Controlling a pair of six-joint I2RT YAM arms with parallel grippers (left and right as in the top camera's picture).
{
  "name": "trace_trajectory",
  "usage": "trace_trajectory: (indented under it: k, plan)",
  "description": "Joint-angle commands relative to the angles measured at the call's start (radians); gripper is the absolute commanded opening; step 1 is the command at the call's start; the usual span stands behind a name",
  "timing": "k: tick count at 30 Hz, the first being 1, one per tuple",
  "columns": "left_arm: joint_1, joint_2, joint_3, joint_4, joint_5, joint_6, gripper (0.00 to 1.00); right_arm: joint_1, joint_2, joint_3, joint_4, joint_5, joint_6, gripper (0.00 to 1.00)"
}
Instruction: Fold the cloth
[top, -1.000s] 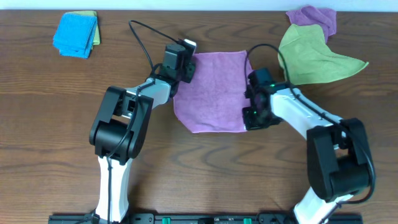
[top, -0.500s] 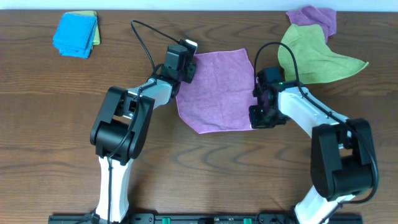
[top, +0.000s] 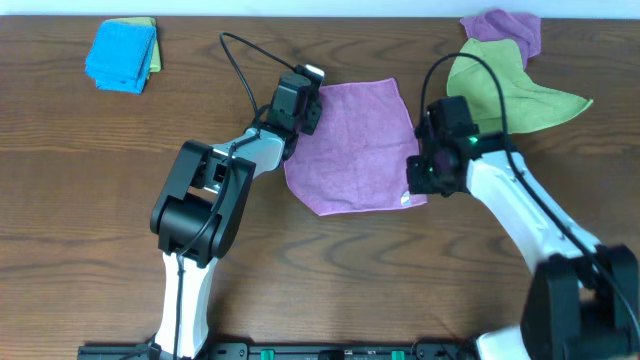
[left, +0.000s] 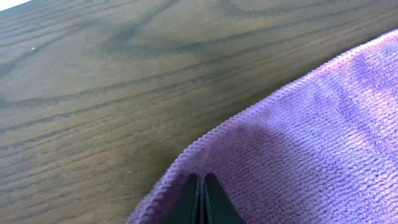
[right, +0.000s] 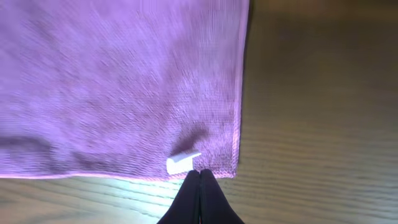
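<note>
Nearest the robot's base, the right gripper (right: 199, 173) has its two black fingers pressed together above the near right corner of the square, light purple microfibre cloth (top: 350, 140). It hovers over the hem just beside a small white tag (right: 183, 163). The cloth lies spread out and unfolded on the dark brown wooden table (top: 100, 220), in the middle between the two arms and slightly skewed to the table's edge. At the cloth's far left corner the left gripper (left: 199, 179) is clenched too, its black fingertips meeting on the stitched edge of the fabric and gripping it. Beyond the right arm, a crumpled lime-green cloth (top: 505, 95) lies near the light purple cloth's far right corner. A second, rumpled purple cloth (top: 505, 30) touches the green one at the table's far edge. At the far left of the table rests a folded bright blue cloth (top: 120, 55).
</note>
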Motion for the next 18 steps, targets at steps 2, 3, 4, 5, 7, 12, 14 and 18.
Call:
trace_trajectory:
  k: [2,3,4,5,7,12,14,18]
  plan:
    - [0.002,-0.118,0.030,-0.072,-0.037,0.014,0.05,-0.010,-0.077,-0.002,0.004,-0.002,-0.016,0.01]
    - [0.002,-0.145,0.030,-0.115,-0.045,0.014,0.05,-0.012,-0.084,-0.002,0.005,-0.002,-0.016,0.01]
    - [0.002,-0.180,0.030,-0.183,-0.054,0.014,0.06,-0.017,-0.089,-0.002,0.006,-0.002,-0.016,0.01]
    - [0.002,-0.214,0.030,-0.251,-0.060,0.014,0.06,-0.023,-0.092,-0.002,0.006,-0.002,-0.016,0.01]
    - [0.004,-0.280,0.030,-0.389,-0.064,0.014,0.06,-0.035,-0.092,-0.002,0.006,-0.003,-0.016,0.01]
    - [0.003,-0.419,0.030,-0.631,-0.063,-0.050,0.06,-0.058,-0.092,-0.002,0.015,-0.006,-0.016,0.06]
    - [0.005,-0.463,0.030,-0.716,-0.061,-0.076,0.06,-0.066,-0.092,-0.002,0.016,-0.006,-0.016,0.24]
    - [0.050,-0.484,0.030,-0.867,0.010,-0.133,0.06,-0.074,-0.092,-0.002,0.017,-0.006,-0.024,0.61]
